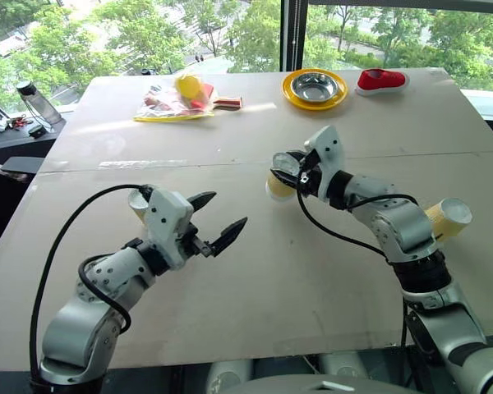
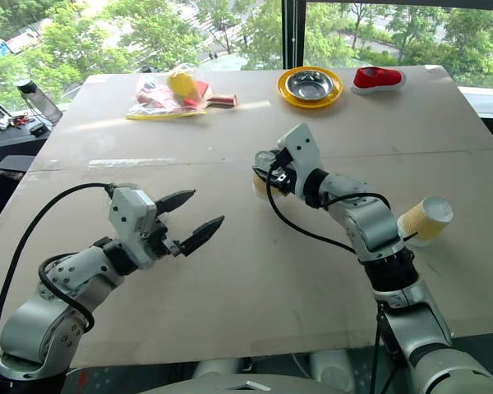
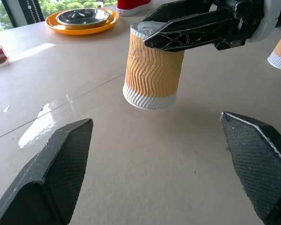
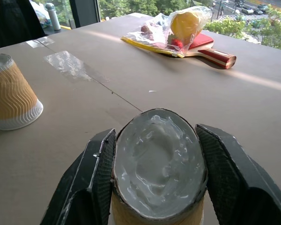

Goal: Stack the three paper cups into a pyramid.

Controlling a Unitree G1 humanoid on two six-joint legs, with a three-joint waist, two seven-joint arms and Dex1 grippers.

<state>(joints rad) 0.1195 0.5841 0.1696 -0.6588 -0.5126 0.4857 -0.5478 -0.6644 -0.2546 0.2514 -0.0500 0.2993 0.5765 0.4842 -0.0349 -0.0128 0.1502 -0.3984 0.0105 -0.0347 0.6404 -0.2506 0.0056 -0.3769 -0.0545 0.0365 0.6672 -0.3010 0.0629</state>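
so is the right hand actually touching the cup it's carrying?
Touching. In the right wrist view both fingers press flat against the sides of the paper cup, squeezing its white base into an oval. The right hand holds it above the table.

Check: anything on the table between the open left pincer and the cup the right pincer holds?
No. Left wrist view shows bare table between the left pincer and the held cup.

Across my counter (image 1: 230, 271), along its far edge, sits a yellow-rimmed plate (image 1: 315, 89) with a steel bowl (image 1: 315, 85) in it, a red shoe (image 1: 382, 80) just beside it. Further left lies a clear bag (image 1: 174, 100) over a red paddle (image 1: 222, 103). A bottle (image 1: 36, 100) stands off the counter's left corner.
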